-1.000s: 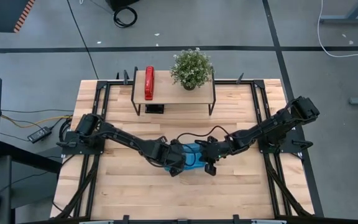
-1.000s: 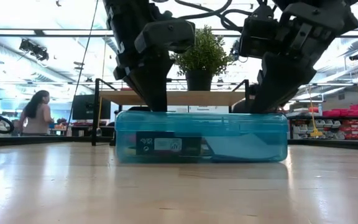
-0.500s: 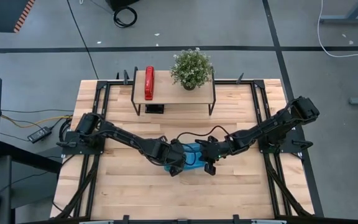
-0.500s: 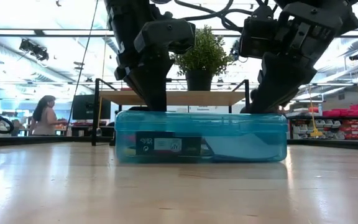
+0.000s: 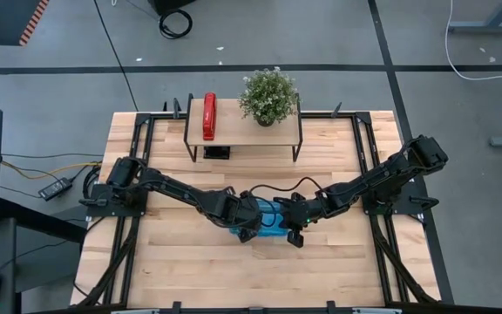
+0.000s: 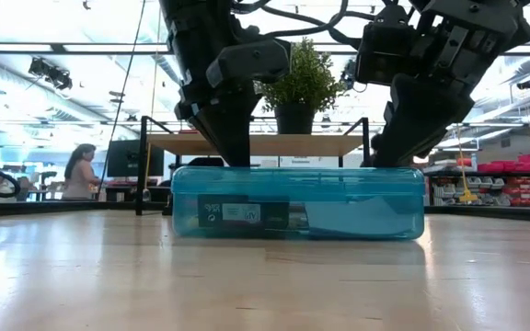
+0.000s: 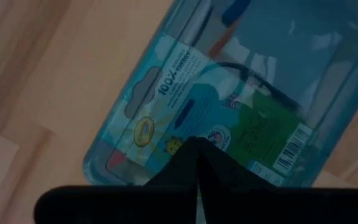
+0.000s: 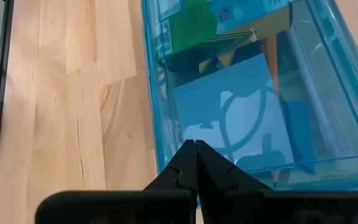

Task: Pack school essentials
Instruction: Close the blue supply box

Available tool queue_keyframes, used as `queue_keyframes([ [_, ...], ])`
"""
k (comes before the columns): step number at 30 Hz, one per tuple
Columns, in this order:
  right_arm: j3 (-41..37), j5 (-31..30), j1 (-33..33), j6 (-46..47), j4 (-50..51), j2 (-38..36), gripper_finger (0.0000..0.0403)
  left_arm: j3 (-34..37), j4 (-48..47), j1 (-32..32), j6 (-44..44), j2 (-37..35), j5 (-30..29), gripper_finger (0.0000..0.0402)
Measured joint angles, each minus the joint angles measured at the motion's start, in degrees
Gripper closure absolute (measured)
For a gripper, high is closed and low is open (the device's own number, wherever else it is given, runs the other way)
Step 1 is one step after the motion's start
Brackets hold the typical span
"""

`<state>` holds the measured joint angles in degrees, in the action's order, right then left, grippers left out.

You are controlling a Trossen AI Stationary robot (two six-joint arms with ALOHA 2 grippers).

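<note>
Both grippers are working at the middle of the wooden table [image 5: 181,262], one at each end of a translucent blue case [image 6: 297,202] that is lying flat on the tabletop with its lid down. Left gripper [image 5: 244,232] is sitting over the case's left end and right gripper [image 5: 296,234] over its right end; in the low view both are coming down from above and reaching the lid's top edge. In each wrist view the two dark fingers are pressed together to a single seam with no gap, so both pairs are reading as fully closed and gripping nothing, tips resting on or just above the lid; actual contact cannot be confirmed. Task items are lying inside the closed case: the green-blue printed packet [image 7: 185,112] is showing through the plastic near the left end, with its barcode panel toward the case wall, and a pale square pad [image 8: 232,115] is lying beside it toward the right end, with an orange pencil [image 8: 271,59] along the far side. Other contents are too blurred through the lid to separate. Behind the case, a small raised shelf [image 5: 242,131] is carrying the red stapler [image 5: 208,116] and a potted plant [image 5: 269,96]. A person [image 6: 81,173] is standing in the room beyond the table.
</note>
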<state>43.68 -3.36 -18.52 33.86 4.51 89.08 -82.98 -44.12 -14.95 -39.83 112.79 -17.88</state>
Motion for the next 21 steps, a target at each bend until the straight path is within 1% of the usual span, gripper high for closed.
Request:
queue_keyframes([
  [5, 0.0, -0.3, 0.0, -0.2, 0.0, 0.0, 0.0397, 0.0, 0.0, -0.7, -0.6, 0.0, -0.4, 0.0395],
  [14, 0.0, -0.5, 0.0, 0.1, 0.0, 0.0, 0.0397, 0.1, 0.3, -0.7, -1.0, -0.7, 0.1, 0.0356],
  [19, 0.0, 0.4, 0.0, 0.7, 0.0, -0.1, 0.0397, 0.0, -0.1, -0.6, -1.1, -1.7, 1.1, 0.0350],
  [21, 0.4, 1.1, 0.0, 0.8, 0.8, -0.4, 0.0397, -1.1, -2.2, -0.7, -1.0, -1.9, 1.3, 0.0351],
])
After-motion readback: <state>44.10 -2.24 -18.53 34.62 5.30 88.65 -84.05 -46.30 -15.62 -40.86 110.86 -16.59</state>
